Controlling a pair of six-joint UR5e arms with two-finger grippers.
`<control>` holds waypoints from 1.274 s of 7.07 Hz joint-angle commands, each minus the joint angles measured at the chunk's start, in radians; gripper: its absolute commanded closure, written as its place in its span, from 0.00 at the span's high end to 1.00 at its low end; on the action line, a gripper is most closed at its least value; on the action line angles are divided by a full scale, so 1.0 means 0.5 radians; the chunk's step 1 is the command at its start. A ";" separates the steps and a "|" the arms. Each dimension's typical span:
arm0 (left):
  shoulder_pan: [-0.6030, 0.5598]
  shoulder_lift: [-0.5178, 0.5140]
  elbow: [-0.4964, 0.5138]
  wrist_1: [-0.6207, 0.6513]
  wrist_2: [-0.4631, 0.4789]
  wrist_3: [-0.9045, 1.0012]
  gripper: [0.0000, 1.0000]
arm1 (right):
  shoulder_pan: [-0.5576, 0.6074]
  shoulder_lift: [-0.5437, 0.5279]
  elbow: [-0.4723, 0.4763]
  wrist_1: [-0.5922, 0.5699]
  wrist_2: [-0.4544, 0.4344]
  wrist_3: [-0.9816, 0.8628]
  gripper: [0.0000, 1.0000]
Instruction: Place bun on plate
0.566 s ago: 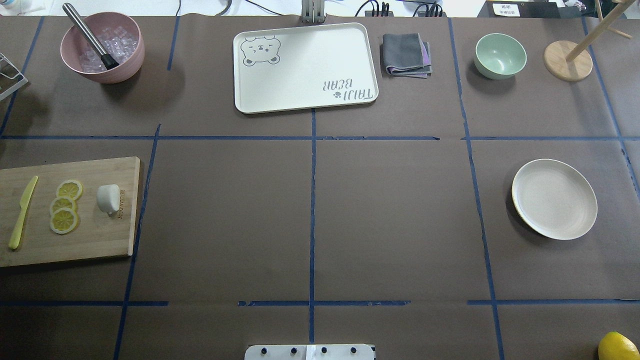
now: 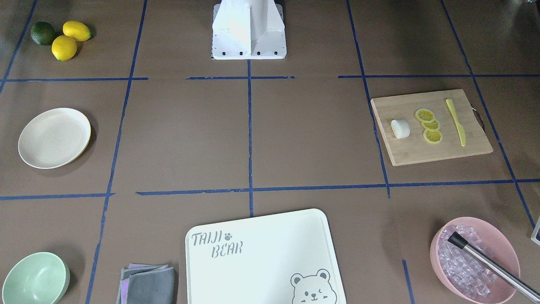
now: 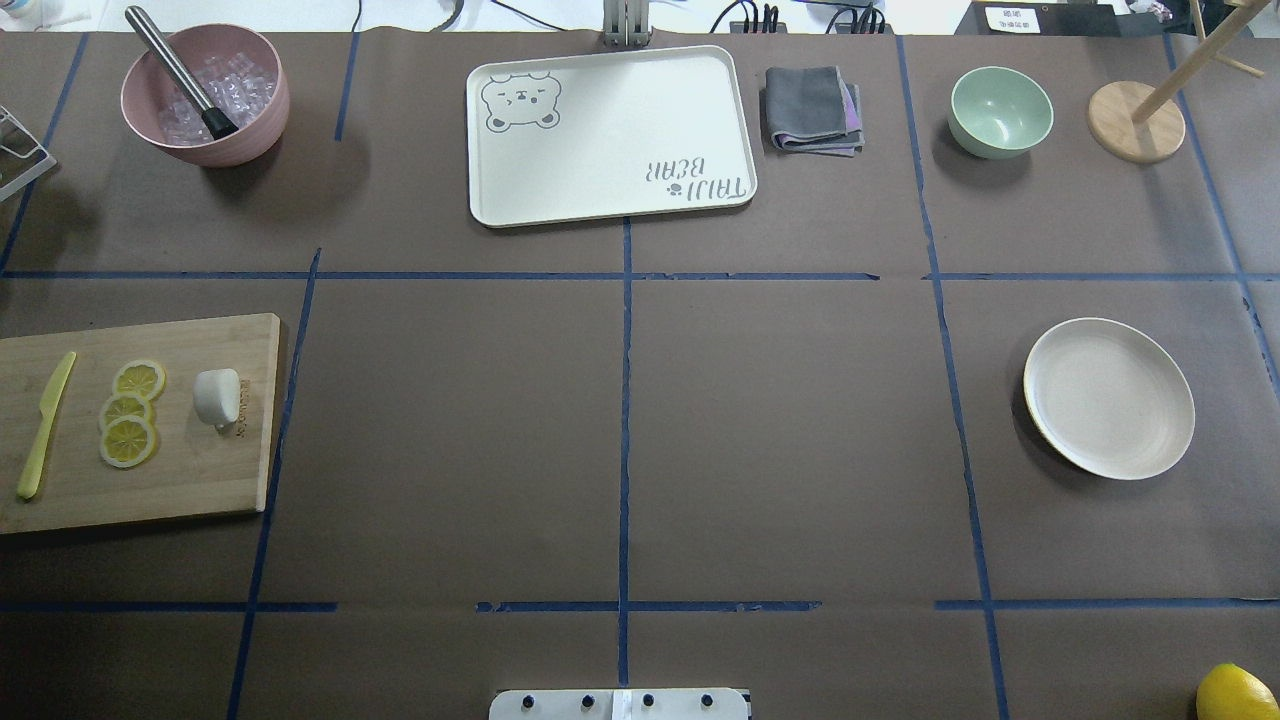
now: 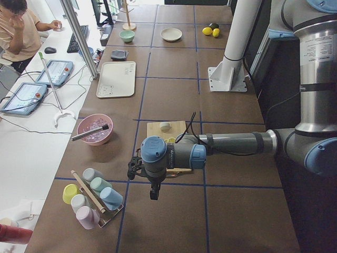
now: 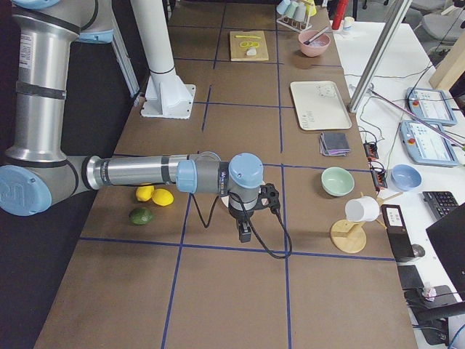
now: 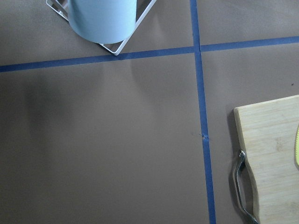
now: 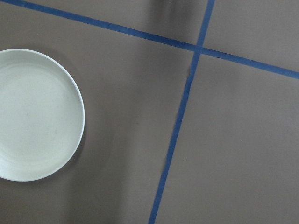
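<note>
Overhead exterior is showing the bun (image 3: 217, 396) lying on the wooden board (image 3: 200, 480) beside the lemon slices (image 3: 130, 410); the plate (image 3: 1108, 397) is sitting well apart; the left gripper (image 4: 152, 194) and right gripper (image 5: 245, 234) are hanging out of this view, jaw opening impossible to tell.

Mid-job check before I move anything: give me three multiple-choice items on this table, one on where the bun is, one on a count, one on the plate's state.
1. The bun lies on the robot's:
A. left side
B. right side
C. centre line

2. How many lemon slices lie beside it?
A. two
B. three
C. five

3. The plate is:
A. empty
B. loaded
C. upside down

Answers:
1. A: the bun sits on the wooden board at the overhead view's left edge.
2. B: three yellow rounds overlap in a row between the bun and the knife.
3. A: the plate's hollow faces up and nothing rests in it.
</note>
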 commanded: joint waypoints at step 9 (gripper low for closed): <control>-0.003 0.019 -0.001 0.001 -0.003 0.000 1.00 | -0.974 -0.035 -0.665 2.080 -0.209 1.986 0.92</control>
